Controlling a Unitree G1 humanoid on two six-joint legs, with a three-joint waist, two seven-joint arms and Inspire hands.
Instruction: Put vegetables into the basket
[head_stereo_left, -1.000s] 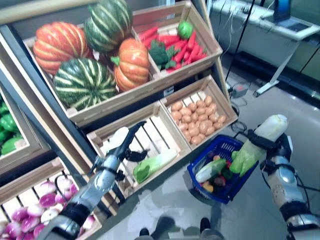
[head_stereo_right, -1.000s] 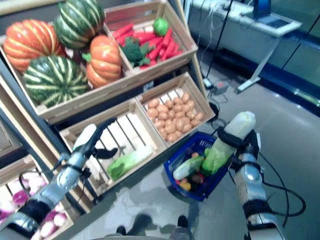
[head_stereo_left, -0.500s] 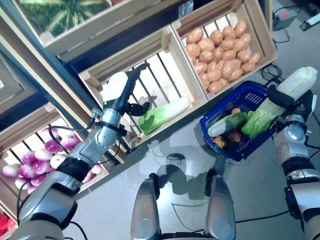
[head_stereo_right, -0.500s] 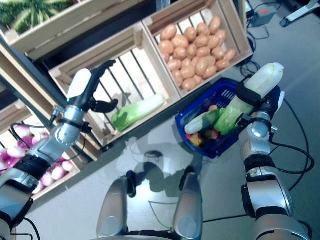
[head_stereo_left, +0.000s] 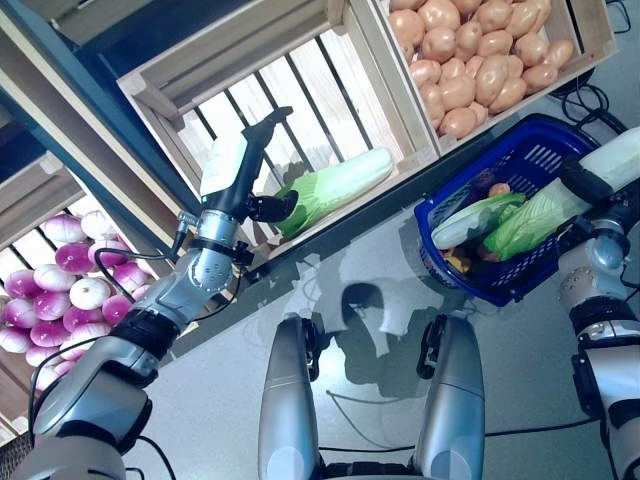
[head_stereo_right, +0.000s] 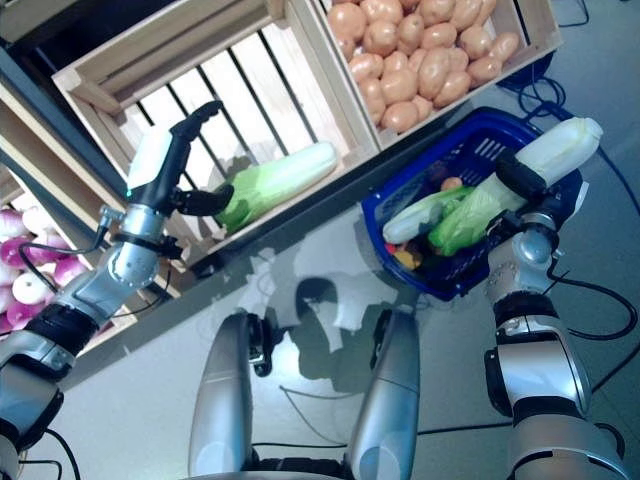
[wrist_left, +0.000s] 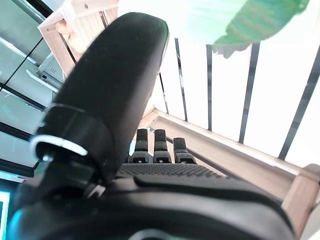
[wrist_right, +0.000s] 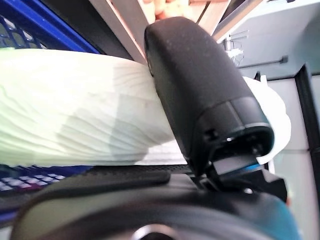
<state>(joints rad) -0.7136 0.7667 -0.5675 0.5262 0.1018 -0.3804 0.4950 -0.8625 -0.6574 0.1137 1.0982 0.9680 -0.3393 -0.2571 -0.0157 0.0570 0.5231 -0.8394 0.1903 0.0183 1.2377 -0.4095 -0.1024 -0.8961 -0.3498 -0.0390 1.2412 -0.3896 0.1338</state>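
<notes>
Basically, right hand (head_stereo_right: 527, 190) was clamped round one long ribbed cabbage (head_stereo_right: 505, 181), leafy end over the blue mesh basket (head_stereo_right: 475, 275), which held a second cabbage (head_stereo_left: 472, 215). Left hand (head_stereo_left: 232, 172), fingers straight and apart, reached into the slatted wooden crate (head_stereo_left: 165, 105) beside a third cabbage (head_stereo_left: 335, 183).

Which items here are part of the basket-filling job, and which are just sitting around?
Part of the job:
- blue basket
- cabbage gripped in the right hand over the basket
- second cabbage in the slatted crate, beside the left hand
- vegetables already in the basket

Just sitting around:
- potatoes
- purple onions
</notes>
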